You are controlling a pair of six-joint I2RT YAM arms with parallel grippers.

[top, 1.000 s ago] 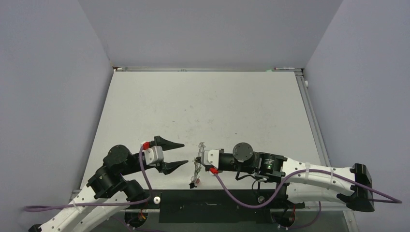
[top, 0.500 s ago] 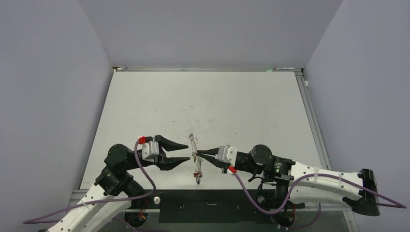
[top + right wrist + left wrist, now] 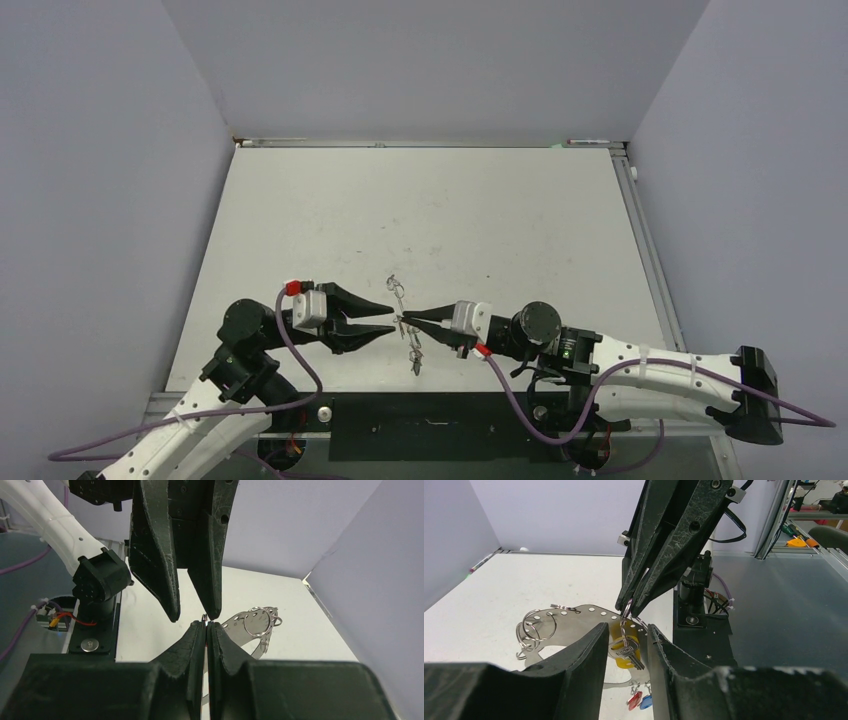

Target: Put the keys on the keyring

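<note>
The keyring is a shiny silver loop punched with small holes, hanging edge-on between the two arms. My right gripper is shut on its rim. In the left wrist view the keyring faces the camera, and a silver key with a yellow tag hangs just below the right gripper. Red and blue tags dangle lower. My left gripper is open, with a finger on each side of the yellow-tagged key and not touching it. In the right wrist view, the left gripper sits just beyond the right gripper.
Several small empty wire rings hang on the far end of the keyring, also seen in the right wrist view. The white table stretches away behind. The black base rail lies at the near edge.
The right gripper carried the keyring upward. The left gripper barely moved, its jaws narrowed, and its fingertips now flank the hanging key.
</note>
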